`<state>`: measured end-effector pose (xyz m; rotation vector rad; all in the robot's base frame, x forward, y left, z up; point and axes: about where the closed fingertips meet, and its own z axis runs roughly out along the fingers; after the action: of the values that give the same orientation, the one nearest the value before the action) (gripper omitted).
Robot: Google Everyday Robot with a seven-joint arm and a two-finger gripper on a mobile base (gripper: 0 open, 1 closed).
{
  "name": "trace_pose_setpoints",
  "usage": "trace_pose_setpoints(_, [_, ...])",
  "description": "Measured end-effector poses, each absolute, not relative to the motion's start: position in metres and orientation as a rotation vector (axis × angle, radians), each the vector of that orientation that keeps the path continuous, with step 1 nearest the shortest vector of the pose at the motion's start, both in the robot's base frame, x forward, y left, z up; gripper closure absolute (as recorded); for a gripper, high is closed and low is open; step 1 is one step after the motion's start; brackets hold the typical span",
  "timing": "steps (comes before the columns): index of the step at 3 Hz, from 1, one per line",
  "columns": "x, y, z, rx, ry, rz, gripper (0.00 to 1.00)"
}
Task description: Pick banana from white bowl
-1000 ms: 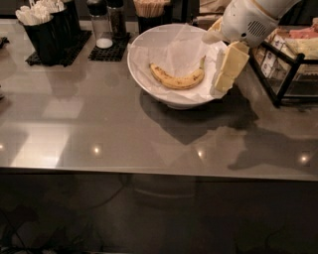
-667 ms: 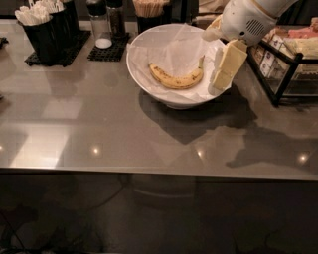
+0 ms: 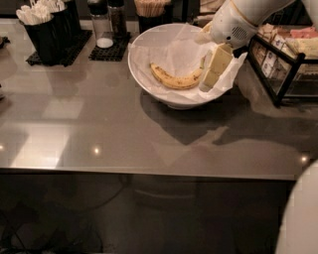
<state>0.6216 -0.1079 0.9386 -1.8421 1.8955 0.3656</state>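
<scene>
The yellow, brown-speckled banana [image 3: 175, 79] lies curved inside the large white bowl [image 3: 149, 79], on crumpled white paper. The bowl stands on the grey counter at the upper middle. My gripper [image 3: 214, 69] reaches down from the upper right into the right side of the bowl. Its pale yellow fingers [image 3: 216, 65] are at the banana's right, stem end. The near finger hides where it meets the banana.
A black holder of white utensils [image 3: 44, 27] stands at the back left. Shakers on a black mat [image 3: 107, 30] and a cup of sticks [image 3: 151, 12] stand behind the bowl. A black wire rack of packets [image 3: 288, 54] is at the right. The counter's front edge [image 3: 149, 171] runs across.
The gripper has moved slightly left and deeper into the bowl, closer to the banana's right end. The banana and bowl have not moved.
</scene>
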Motion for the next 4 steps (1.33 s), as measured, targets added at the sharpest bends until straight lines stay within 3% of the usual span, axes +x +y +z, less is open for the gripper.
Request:
trace_pose_setpoints(1, [0.656,-0.084,0.926,-1.891,1.842,0.400,0.00])
trace_pose_setpoints(2, [0.665,-0.081,0.929,-1.869,1.829,0.385,0.18])
trace_pose_setpoints(4, [0.681,-0.070,0.904,-1.816,1.817,0.442,0.19])
